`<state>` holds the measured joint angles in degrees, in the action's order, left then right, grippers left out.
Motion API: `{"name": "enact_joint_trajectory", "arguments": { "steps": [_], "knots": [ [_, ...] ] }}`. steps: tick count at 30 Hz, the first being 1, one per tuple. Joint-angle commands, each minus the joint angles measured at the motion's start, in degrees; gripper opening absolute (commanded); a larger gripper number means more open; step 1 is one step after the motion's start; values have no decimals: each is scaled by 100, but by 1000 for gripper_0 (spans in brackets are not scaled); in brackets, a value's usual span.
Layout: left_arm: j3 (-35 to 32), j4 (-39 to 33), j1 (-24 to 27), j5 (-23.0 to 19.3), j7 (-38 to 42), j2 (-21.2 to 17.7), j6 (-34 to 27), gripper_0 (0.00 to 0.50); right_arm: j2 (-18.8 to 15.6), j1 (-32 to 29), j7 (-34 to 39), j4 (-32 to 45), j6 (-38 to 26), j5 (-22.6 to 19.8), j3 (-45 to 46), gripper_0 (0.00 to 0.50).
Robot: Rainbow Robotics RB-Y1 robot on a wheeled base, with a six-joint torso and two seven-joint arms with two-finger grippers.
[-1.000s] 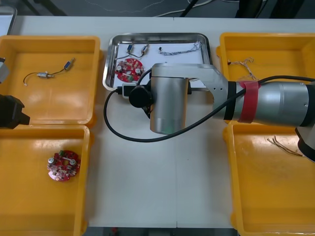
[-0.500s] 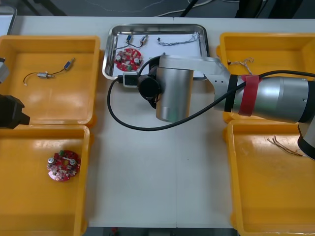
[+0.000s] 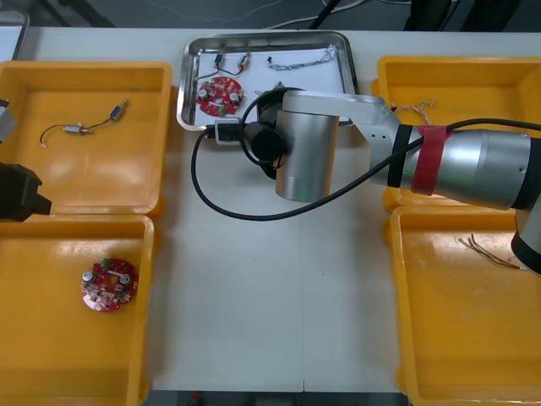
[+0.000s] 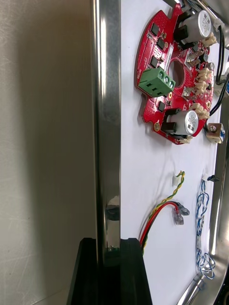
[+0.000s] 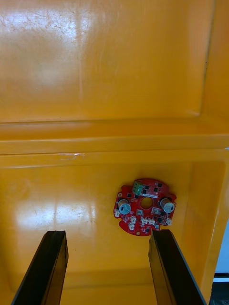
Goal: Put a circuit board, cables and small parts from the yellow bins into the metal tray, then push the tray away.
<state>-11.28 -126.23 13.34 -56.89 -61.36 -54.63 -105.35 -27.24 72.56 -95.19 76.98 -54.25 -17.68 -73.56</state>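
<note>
Four yellow bins (image 3: 93, 173) sit on the worktop (image 3: 270, 296) in the front view, two at each side. The metal tray (image 3: 264, 37) lies between the far bins, with a red circuit board (image 3: 219, 95) and cables (image 3: 303, 61) inside. The right arm (image 3: 308, 156) reaches to the tray's near rim. In the right wrist view, the right tool (image 4: 109, 240) pinches that rim between its fingers (image 4: 136, 271). In the left wrist view, the left tool (image 5: 109, 233) hangs open, holding nothing, over a second circuit board (image 5: 144, 213).

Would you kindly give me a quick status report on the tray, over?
Right gripper shut on metal tray, near rim. Left gripper open over yellow bin. Tray holds circuit board, cables. Far edge of table close ahead.
</note>
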Motion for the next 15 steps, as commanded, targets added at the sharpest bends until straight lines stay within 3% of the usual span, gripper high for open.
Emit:
{"name": "enact_joint_trajectory", "arguments": {
  "steps": [1,3,10,12,15],
  "knots": [
    [-182,-68,-139,46,-289,-250,23,500,43,303,-211,36,64,81,-80,57],
    [-182,-68,-139,46,-289,-250,23,500,43,303,-246,36,64,81,-80,156],
    [-182,-68,-139,46,-289,-250,23,500,43,303,-290,10,64,81,-80,384],
    [-182,-68,-139,46,-289,-250,23,500,43,303,-308,10,46,28,-71,472],
    [-182,-68,-139,46,-289,-250,23,500,34,303,-343,19,20,-60,-71,500]
  ]
}}
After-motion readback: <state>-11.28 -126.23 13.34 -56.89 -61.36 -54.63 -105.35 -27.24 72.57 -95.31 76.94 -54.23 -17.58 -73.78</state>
